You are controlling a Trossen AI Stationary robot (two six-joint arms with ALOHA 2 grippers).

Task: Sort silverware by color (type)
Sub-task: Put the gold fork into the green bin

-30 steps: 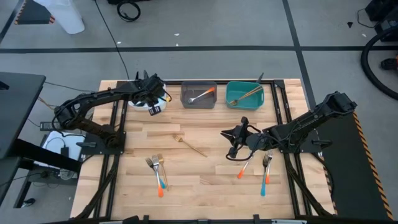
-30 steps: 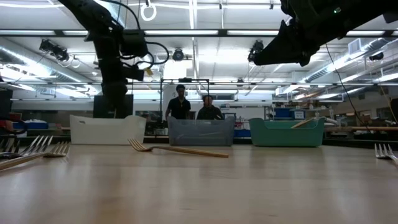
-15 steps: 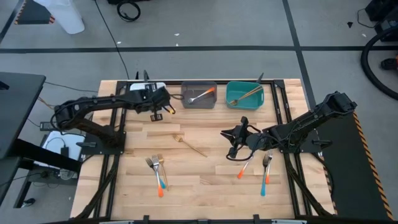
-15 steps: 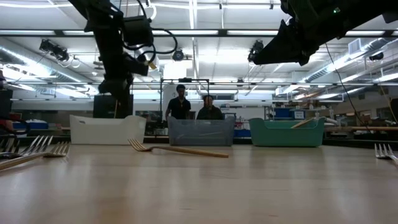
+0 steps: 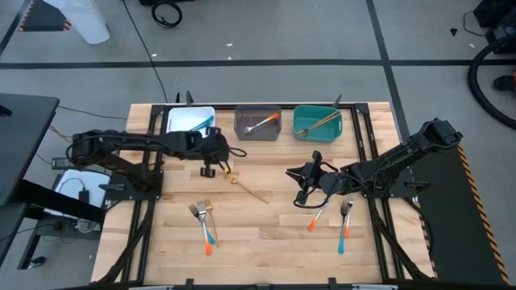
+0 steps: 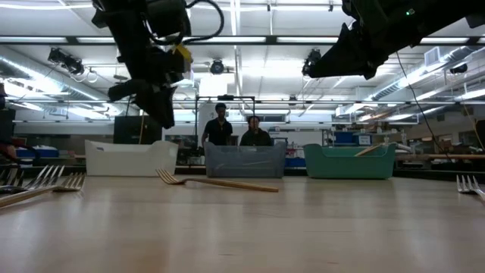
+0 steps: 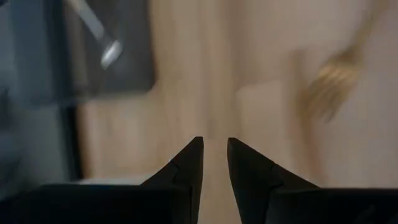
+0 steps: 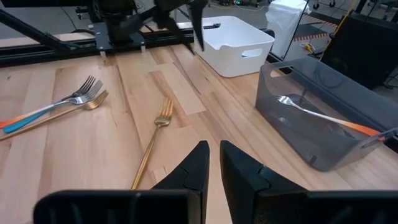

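Observation:
My left gripper [image 5: 216, 166] [image 6: 162, 115] [image 7: 213, 143] hangs above the table, just left of the head of a gold fork [image 5: 250, 191] [image 6: 217, 182] that lies flat mid-table. Its fingers stand a narrow gap apart and hold nothing. My right gripper [image 5: 293, 179] [image 8: 213, 146] waits above the table right of that fork [image 8: 152, 140], also narrowly open with nothing between its fingers. Other silverware lies flat near the front: a cluster at the front left [image 5: 205, 223] and three pieces at the front right [image 5: 316, 219] [image 5: 346, 222].
Three bins stand along the far edge. The white one [image 5: 179, 119] holds a blue-handled piece, the grey one [image 5: 258, 134] an orange-handled fork and the teal one [image 5: 305, 129] a gold piece. Dark rails run down both table sides. Two people stand beyond the table [image 6: 236, 130].
My left gripper has swung from over the white bin toward the table's near right, out over the bare wood beside the gold fork's head. It rolled about its own pointing line on the way. Its finger gap looks unchanged.

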